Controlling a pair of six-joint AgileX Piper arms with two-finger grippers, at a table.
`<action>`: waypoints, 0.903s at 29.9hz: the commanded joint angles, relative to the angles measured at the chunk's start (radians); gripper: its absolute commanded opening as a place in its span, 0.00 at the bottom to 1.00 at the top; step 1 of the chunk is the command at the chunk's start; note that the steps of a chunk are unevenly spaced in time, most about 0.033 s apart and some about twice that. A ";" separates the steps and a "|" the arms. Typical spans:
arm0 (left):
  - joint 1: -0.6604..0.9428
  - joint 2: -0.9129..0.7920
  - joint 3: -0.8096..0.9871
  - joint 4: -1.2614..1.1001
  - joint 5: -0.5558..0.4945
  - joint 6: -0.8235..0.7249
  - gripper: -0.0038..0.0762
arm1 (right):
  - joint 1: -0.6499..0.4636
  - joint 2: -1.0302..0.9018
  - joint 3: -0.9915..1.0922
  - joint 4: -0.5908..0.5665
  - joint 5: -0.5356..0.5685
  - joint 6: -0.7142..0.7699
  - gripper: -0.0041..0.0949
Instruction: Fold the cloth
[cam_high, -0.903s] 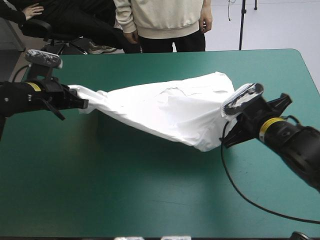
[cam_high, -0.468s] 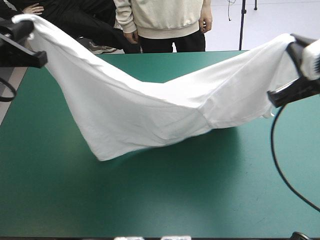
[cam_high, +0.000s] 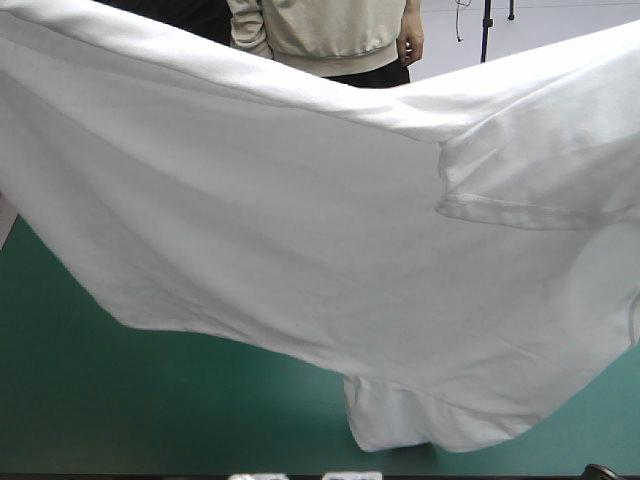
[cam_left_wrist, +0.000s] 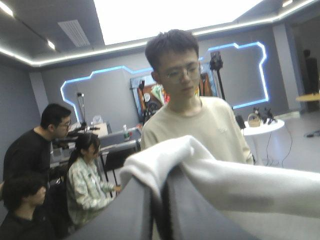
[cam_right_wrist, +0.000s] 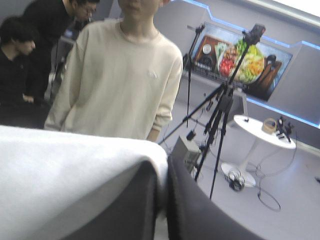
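Nearest the high view's camera, a strip of the table (cam_high: 150, 410) with its teal-green cover shows along the near edge, wider toward the left side and narrow at the right corner. Above this strip hangs the T-shirt (cam_high: 300, 220), white, clear of the surface and spread as one broad sheet across almost the whole width of the table. Its lowest part is a doubled flap (cam_high: 410, 425) right of centre, over the near edge; contact between this flap and the cover cannot be determined. Higher on the right side, one short sleeve (cam_high: 540, 170) lies against the body of the garment, its hem running level. The top edge of the T-shirt sags in the middle and climbs toward both upper corners, where it passes out of view, and neither gripper shows in the high view. In the left wrist view, the left gripper (cam_left_wrist: 159, 182) has its two black fingers pressed almost together, with a thick roll of the white fabric clamped between them and draped over the tips. In the right wrist view, the right gripper (cam_right_wrist: 162, 172) stands the same way, fingers all but closed on the fabric, which spreads away to one side as a plain white field.
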 joint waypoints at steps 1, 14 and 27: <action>-0.004 0.034 0.044 0.058 0.028 -0.018 0.03 | -0.007 0.082 0.003 -0.067 0.019 -0.013 0.04; -0.004 0.320 0.462 0.157 -0.100 -0.067 0.03 | -0.320 0.356 0.201 0.097 -0.207 0.054 0.02; -0.004 0.836 0.467 0.135 -0.520 -0.117 0.03 | -0.615 0.965 0.074 0.693 -0.471 -0.217 0.06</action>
